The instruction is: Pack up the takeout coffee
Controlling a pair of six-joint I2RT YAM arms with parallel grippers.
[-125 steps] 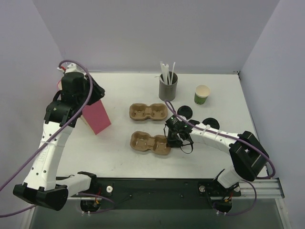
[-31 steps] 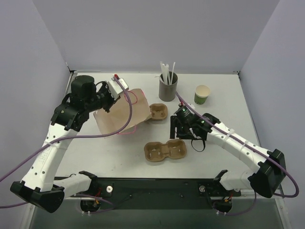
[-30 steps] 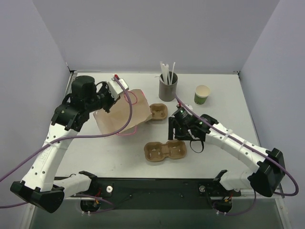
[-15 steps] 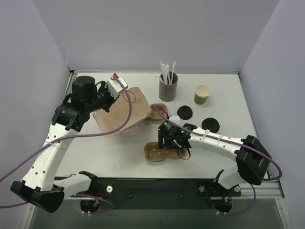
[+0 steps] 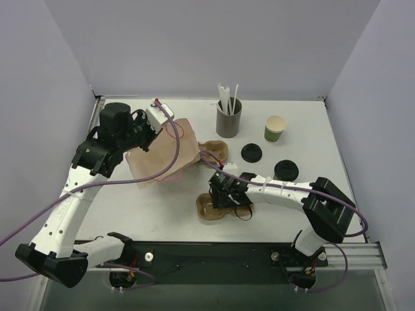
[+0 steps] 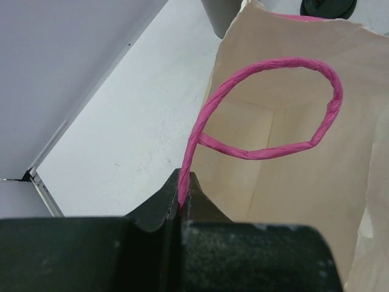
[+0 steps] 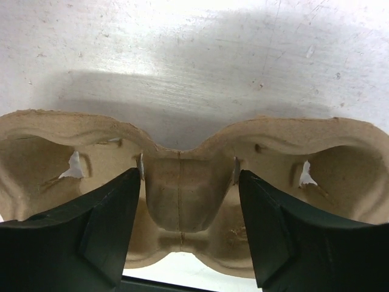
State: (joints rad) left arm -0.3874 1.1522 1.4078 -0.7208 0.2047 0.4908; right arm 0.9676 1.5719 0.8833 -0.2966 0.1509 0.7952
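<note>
Lower centre of the overhead view: the right gripper (image 7: 189, 228) is positioned over a brown cup carrier (image 5: 206, 208) on the table (image 5: 149, 214). Its fingers are spread, one above each well, with the carrier's centre bridge between them; contact cannot be confirmed. Right of centre, the nearer black lid (image 5: 286, 170) is in view and the farther black lid (image 5: 251, 152) lies flat on the table, apart from each other and from the carrier. The location of the dark-topped coffee cup cannot be told. Left of centre, the left gripper (image 6: 182, 193) has its fingers pressed together on the pink handle (image 6: 275, 62) of a paper bag (image 5: 159, 162), whose open mouth faces the wrist camera. A second carrier (image 5: 218, 149) is partly hidden behind the bag's right edge. Upper centre: a grey holder (image 5: 228, 123) with white straws (image 5: 227, 96). Upper right: a green cup (image 5: 275, 129), upright, pale inside
</note>
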